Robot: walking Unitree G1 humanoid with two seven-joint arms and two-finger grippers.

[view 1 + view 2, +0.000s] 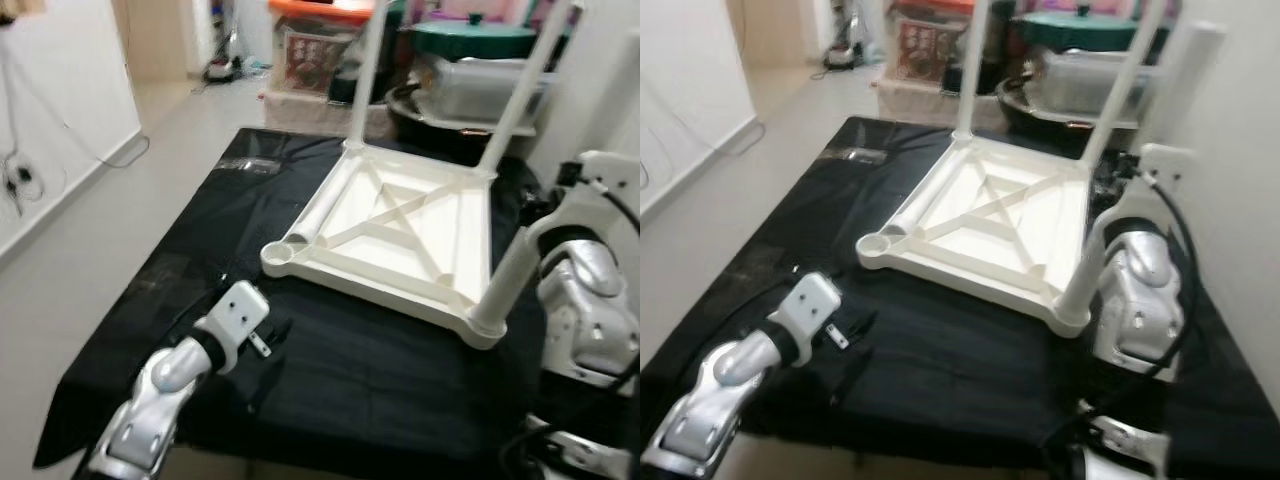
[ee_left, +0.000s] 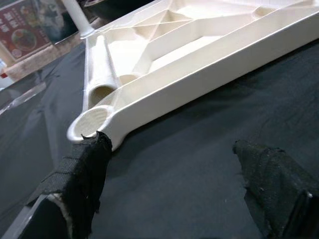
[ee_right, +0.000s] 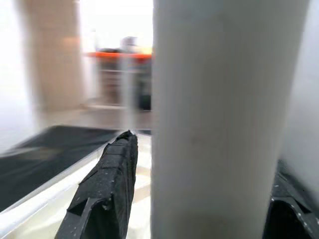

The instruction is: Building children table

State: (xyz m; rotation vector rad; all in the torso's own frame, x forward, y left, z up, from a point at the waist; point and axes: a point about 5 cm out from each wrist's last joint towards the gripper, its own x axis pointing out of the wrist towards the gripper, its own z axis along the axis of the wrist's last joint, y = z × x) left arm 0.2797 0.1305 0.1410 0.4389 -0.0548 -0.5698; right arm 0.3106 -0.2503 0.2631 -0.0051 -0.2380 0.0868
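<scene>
Three legs stand in the upturned table (image 1: 400, 235); right gripper (image 3: 199, 209) jaws are open around one leg (image 1: 515, 275), left gripper (image 2: 169, 184) jaws apart.

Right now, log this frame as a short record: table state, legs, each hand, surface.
tabletop: upside down on the black cloth
legs fitted: three upright
spare leg: lying inside the tabletop frame
empty socket: near-left corner
right hand: around the near-right leg
left hand: open, above the cloth near the empty socket
</scene>
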